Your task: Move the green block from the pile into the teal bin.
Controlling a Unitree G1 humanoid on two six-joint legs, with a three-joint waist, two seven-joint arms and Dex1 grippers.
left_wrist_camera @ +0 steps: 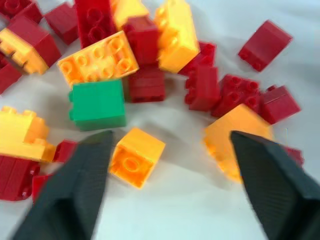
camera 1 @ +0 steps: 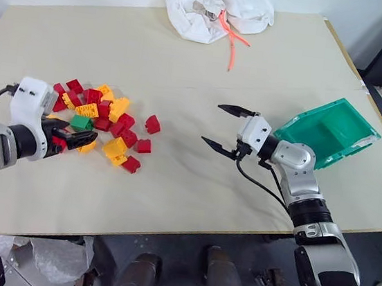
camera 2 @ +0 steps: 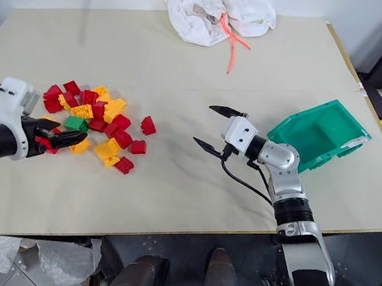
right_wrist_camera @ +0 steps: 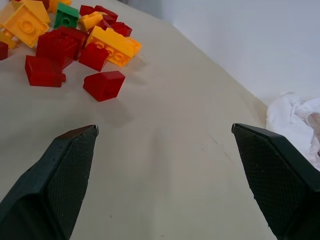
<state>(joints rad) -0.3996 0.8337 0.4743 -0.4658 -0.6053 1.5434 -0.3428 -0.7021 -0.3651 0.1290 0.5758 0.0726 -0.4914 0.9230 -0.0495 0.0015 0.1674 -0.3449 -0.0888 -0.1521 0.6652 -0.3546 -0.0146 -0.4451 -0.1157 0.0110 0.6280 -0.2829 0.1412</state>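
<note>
My left gripper (camera 1: 73,135) hangs at the left edge of the head view, angled down over the near side of the pile of red and yellow-orange studded plastic bricks (camera 1: 103,122), black fingers spread wide and holding nothing. The small green studded plastic block (left_wrist_camera: 98,104) lies among them just beyond my fingertips, resting on the pale matte tabletop (camera 1: 186,66). My right gripper (camera 1: 224,127) juts level at centre right, equally wide and empty, beside the tilted teal plastic bin (camera 1: 328,132). My right wrist view catches a crumpled white cloth (right_wrist_camera: 295,117).
</note>
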